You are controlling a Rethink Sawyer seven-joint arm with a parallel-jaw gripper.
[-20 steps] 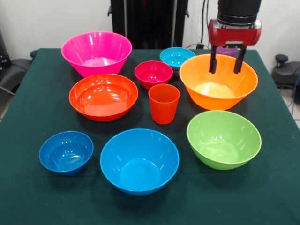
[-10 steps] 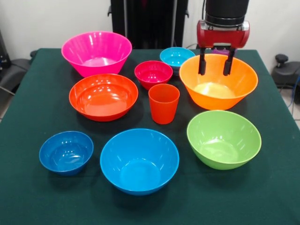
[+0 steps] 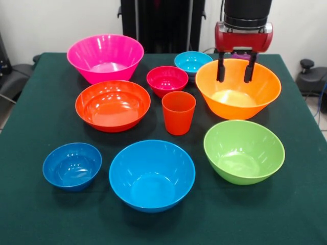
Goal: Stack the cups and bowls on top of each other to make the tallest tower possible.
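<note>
A: What is laid out nearest the camera?

B: The sky-blue bowl [image 3: 152,175] is set at the front, with the small dark blue bowl [image 3: 72,165] beside it on one side and the lime green bowl [image 3: 243,151] on the other. Behind these, the red-orange bowl [image 3: 113,104] and the orange-red cup [image 3: 178,112] are found, then the magenta-red bowl [image 3: 167,80], the orange bowl [image 3: 238,88], the pink bowl [image 3: 105,57] and the cyan bowl [image 3: 193,62]. All are placed singly on the green table [image 3: 30,214], except the cyan bowl, which is stacked on a dark bowl.

A: And what has just changed?

B: The gripper [image 3: 235,80] has been shifted sideways, away from the table edge, compared with a second ago. Over the last half second almost nothing has been altered.

A: How are the fingers held?

B: They are spread apart with nothing between them, hanging over the far rim of the orange bowl. A little purple is glimpsed behind the arm, likely the purple cup.

A: What is implied for the task?

B: An approach seems settled; a first pick-up is probably about to be made, though its target cannot be told.
</note>
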